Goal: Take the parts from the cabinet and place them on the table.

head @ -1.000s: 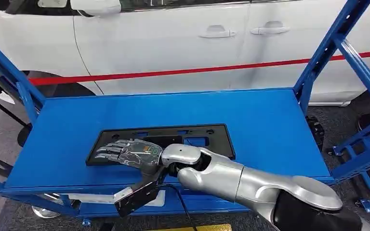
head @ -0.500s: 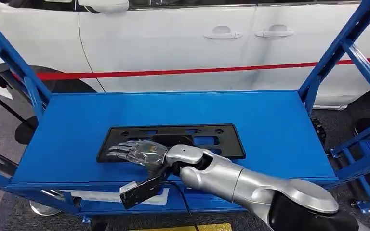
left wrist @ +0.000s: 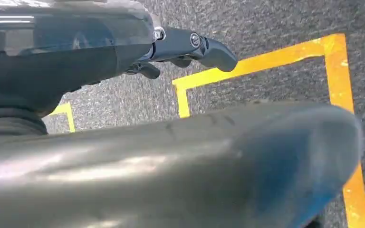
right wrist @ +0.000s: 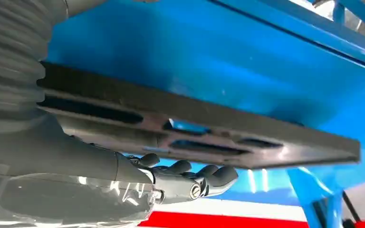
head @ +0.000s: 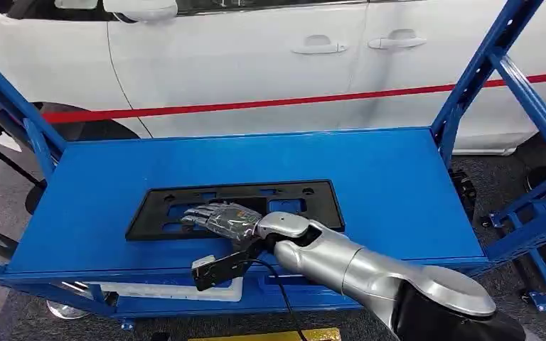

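The licence plate holder [head: 234, 207], a flat black plastic frame with cut-outs, lies on the blue cart shelf [head: 391, 185], towards its near left part. Its long axis runs left to right, parallel to the shelf's near edge, and its broad face points up. In the right wrist view the same frame [right wrist: 247, 142] appears as a dark slab against the blue surface.

Compared with a second ago, the right hand [head: 222, 217] has drawn back to the right along the frame: then it covered the frame's left end, now it sits over the middle of the near rail. The frame itself seems to lie much as before, though the camera has shifted a little and small slips are hard to judge.

The right hand lies palm down on the frame, fingers [right wrist: 209, 175] stretched out and touching it; whether they are under the near edge or merely resting there I cannot tell. The left hand [left wrist: 190, 47] hangs over grey carpet with yellow floor tape [left wrist: 266, 61], fingers stretched out, holding nothing.

Behind the cart stands a white car [head: 256, 57].
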